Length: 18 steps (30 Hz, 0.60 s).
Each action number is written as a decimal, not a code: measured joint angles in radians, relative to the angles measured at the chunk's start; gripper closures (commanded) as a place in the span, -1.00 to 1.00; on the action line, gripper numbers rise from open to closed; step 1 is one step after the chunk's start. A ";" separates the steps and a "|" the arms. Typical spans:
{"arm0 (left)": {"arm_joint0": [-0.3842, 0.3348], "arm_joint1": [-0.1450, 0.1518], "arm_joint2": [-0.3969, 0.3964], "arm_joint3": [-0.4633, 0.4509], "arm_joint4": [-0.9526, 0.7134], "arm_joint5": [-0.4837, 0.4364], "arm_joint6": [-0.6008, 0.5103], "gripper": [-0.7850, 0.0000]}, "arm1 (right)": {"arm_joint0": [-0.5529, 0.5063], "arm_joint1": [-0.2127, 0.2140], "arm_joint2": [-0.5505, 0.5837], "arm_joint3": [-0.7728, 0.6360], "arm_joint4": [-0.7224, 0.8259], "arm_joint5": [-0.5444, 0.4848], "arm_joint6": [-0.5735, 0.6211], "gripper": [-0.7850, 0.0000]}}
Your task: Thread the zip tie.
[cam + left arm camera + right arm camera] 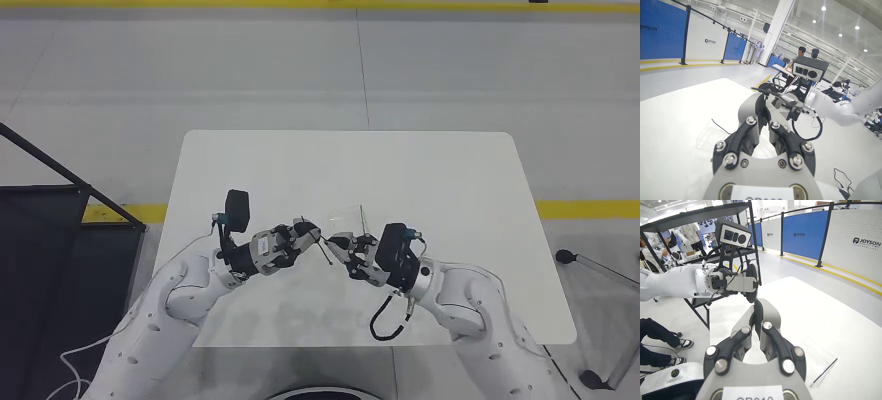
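Where the two arms meet over the near middle of the white rectangular table [470, 200], the left gripper [303, 237] and the right gripper [343, 245] face each other, tips almost touching and raised above the tabletop. A thin black zip tie [325, 251] is held in the air between them. The left gripper's ridged black pads are pinched tight on it. In the left wrist view its small square head pokes out just past the fingertips, with the strap running off to either side. The right gripper's pads are likewise pressed together on the tie, clamping another part of the strap, though the exact spot is hard to make out. One end of the tie sticks out toward the robot, below the two grippers.

Just beyond the grippers, a shallow clear plastic tray [345, 213] lies flat on the table. A second thin black tie [362, 216] rests straight along one side of it, apart from both grippers.
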 measured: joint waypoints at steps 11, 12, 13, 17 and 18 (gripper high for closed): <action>-0.003 0.000 0.003 0.008 -0.029 -0.012 -0.038 -0.74 | -0.010 0.004 0.015 0.002 0.003 -0.003 -0.046 1.00; -0.003 0.001 0.003 0.009 -0.033 -0.017 -0.047 -0.80 | -0.011 0.004 0.017 0.003 0.004 -0.003 -0.050 1.00; -0.004 0.002 0.001 0.010 -0.035 -0.022 -0.056 -0.83 | -0.011 0.004 0.019 0.004 0.005 -0.003 -0.053 1.00; 0.002 0.007 -0.015 0.019 -0.052 -0.041 -0.081 -0.84 | -0.014 0.007 0.032 0.011 0.021 -0.017 -0.066 1.00; 0.004 0.008 -0.018 0.023 -0.067 -0.052 -0.085 -0.81 | -0.015 0.008 0.035 0.012 0.026 -0.022 -0.068 1.00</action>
